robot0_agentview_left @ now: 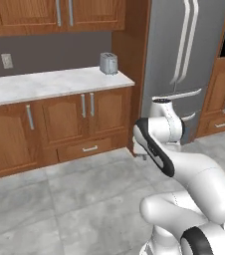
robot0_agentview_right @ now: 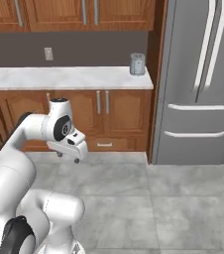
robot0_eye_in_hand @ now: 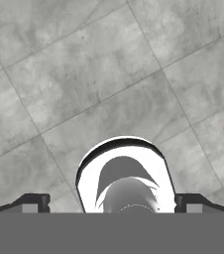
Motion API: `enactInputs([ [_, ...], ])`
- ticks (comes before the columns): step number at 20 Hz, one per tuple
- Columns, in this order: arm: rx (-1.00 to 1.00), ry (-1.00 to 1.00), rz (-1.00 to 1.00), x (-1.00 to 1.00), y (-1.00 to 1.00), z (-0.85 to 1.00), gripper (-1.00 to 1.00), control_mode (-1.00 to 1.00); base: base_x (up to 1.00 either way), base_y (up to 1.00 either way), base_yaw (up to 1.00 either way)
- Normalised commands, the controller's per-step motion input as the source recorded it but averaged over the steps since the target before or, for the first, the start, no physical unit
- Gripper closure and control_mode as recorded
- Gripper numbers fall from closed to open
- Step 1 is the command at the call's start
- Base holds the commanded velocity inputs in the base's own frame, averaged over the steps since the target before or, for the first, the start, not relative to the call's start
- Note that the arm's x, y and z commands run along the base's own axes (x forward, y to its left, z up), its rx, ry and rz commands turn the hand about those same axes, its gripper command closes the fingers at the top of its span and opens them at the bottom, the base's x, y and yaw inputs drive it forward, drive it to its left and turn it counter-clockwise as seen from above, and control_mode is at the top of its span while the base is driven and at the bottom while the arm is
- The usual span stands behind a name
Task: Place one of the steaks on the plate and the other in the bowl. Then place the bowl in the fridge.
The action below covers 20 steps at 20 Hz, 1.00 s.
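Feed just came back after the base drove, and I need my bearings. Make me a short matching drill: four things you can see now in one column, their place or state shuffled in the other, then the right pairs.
Things:
1. fridge
2. toaster
3. gripper
4. wall outlet

Place or state:
A. on the grey wall above the counter
B. doors shut, right of the wooden cabinets
C. on the white marble counter, at the end nearest the fridge
D. fingers spread wide apart, nothing between them, pointing down at the grey tile floor

Pairs: 1-B, 2-C, 3-D, 4-A
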Motion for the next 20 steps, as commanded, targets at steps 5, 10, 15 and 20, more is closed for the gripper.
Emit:
enactInputs([
  [5, 0.0, 0.0, 0.0, 0.0, 0.0, 0.0, -1.0, 1.0, 1.0, 0.0, -0.19],
  [10, 0.0, 0.0, 0.0, 0.0, 0.0, 0.0, -1.0, 1.0, 1.0, -0.28, -0.05],
  [15, 0.0, 0.0, 0.0, 0.0, 0.0, 0.0, -1.0, 1.0, 1.0, -0.54, 0.03],
  [20, 0.0, 0.0, 0.0, 0.0, 0.0, 0.0, -1.0, 1.0, 0.92, -0.61, 0.23],
])
